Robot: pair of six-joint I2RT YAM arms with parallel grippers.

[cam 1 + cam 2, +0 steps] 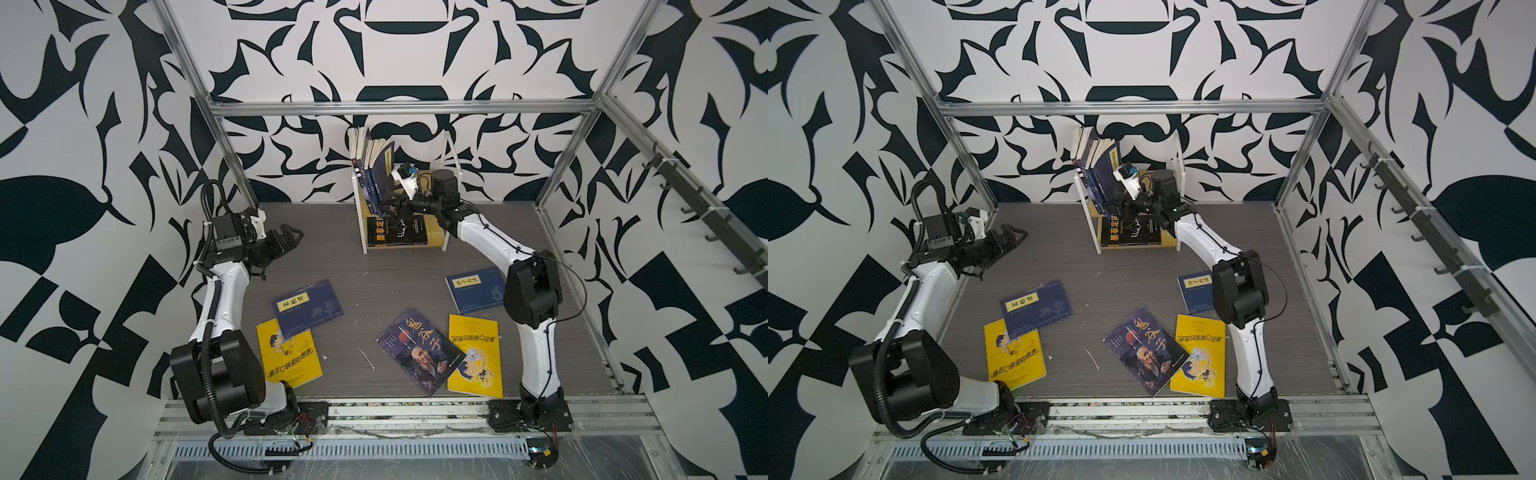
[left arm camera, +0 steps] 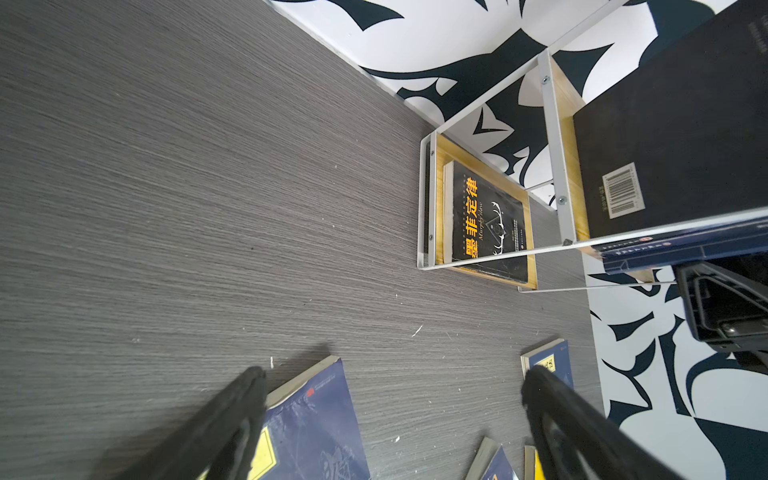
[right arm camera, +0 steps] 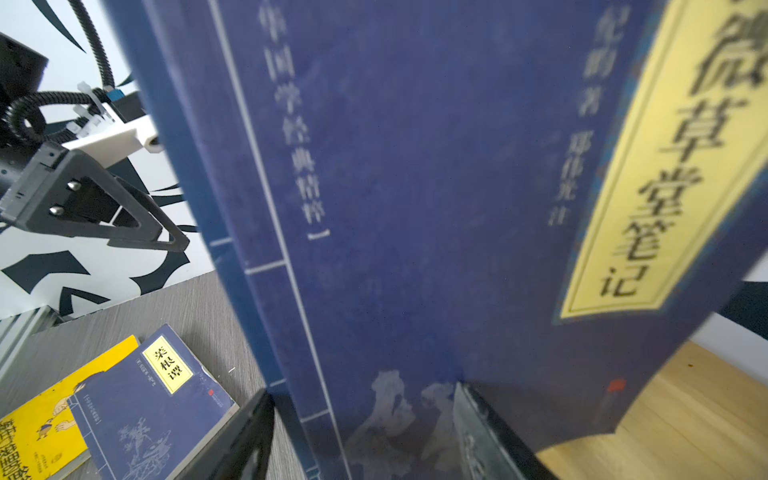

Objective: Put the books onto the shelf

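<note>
Right wrist view: navy book (image 3: 415, 208) straddled by right end effector (image 3: 365, 411).

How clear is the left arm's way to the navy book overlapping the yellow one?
Likely yes: the left end effector is open and empty, the navy book lies on top of the yellow book's corner, and only bare table lies between. The right arm is away at the shelf.

The small two-tier shelf (image 1: 437, 237) had light yellowish wooden boards, smooth and matt, in a thin white-painted metal frame. On its upper board, the navy paperback book (image 3: 415, 208) had a smooth paper cover. Under the shelf, the dark grey tabletop (image 1: 374, 282) looked matt, with fine wood-like grain.
</note>
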